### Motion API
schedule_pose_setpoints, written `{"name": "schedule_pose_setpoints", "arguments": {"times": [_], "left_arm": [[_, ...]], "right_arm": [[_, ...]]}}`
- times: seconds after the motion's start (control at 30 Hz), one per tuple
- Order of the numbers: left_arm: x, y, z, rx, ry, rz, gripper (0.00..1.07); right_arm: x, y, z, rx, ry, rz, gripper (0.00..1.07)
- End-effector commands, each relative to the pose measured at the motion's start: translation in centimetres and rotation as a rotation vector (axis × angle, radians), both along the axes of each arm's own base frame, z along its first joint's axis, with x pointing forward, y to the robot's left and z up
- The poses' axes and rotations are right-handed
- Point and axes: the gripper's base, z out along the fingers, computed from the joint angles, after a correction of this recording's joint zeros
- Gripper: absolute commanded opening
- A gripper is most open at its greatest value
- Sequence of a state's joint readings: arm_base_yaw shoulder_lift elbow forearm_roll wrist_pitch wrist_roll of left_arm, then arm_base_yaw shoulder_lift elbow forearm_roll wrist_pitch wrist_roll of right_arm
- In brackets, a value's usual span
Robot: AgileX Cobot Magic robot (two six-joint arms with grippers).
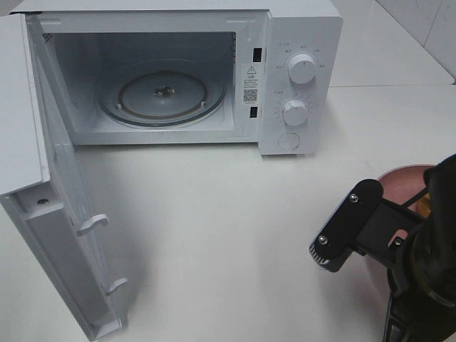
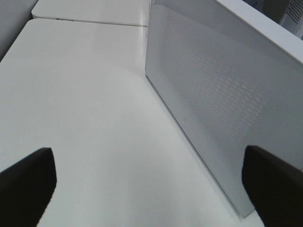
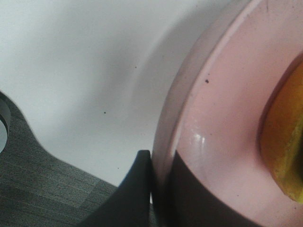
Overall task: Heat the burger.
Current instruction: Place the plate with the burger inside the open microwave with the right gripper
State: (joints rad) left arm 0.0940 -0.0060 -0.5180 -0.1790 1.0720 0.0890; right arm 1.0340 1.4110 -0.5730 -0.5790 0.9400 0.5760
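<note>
- Microwave [image 1: 299, 43]: door [image 1: 50, 214] is swung fully open and the cavity is accessible. The opening step looks done.
- Glass turntable [image 1: 164, 96] inside the microwave is bare, so nothing is loaded yet.
- Burger [image 3: 286, 146]: sits on the pink plate [image 3: 222, 118], out on the surface [image 1: 214, 228] in front of the microwave and off to its control-panel side, well apart from the cavity. The right wrist view shows only a yellow-orange edge of it. The overhead view hides nearly all of it behind the right arm.
- Right gripper [image 3: 160, 182]: clenched on the pink plate's rim, one finger outside the rim and one on the inner face. It grips the plate, not the burger.
- Can't tell whether the plate is lifted or resting on the surface.
- Left gripper [image 2: 149, 189]: released, jaws spread wide, holding nothing. It is just beside the outer mesh face of the microwave door and not visible overhead.
- Progress estimate: early to middle. Door open and plate grasped; the transfer into the microwave is not done.
- Remaining, as judged:
  - carry the plate with the burger to the cavity
  - set it on the turntable and let go
  - pull the right arm clear
  - push the door shut; the left gripper looks well placed for that
  - set the upper dial [image 1: 302, 70] and lower dial [image 1: 294, 112]
- Dial settings are too small to read.
</note>
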Motion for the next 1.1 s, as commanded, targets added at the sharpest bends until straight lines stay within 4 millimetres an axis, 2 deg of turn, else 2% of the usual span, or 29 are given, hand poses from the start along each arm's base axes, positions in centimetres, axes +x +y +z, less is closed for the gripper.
{"name": "schedule_pose_setpoints", "arguments": {"times": [0.03,0.57,0.77,1.1], "left_arm": [[-0.1,-0.1,0.0,-0.01,-0.006,-0.001,1.0],[-0.1,-0.1,0.0,-0.01,-0.006,-0.001,1.0],[-0.1,-0.1,0.0,-0.01,-0.006,-0.001,1.0],[-0.1,-0.1,0.0,-0.01,-0.006,-0.001,1.0]], "right_arm": [[0.0,-0.2,0.3,-0.059,-0.027,0.047,0.0],[-1.9,1.6,0.4,-0.085,-0.038,0.258,0.0],[-1.6,1.7,0.5,-0.099,-0.061,0.305,0.0],[-1.2,3.0,0.5,-0.063,-0.061,0.519,0.0]]}}
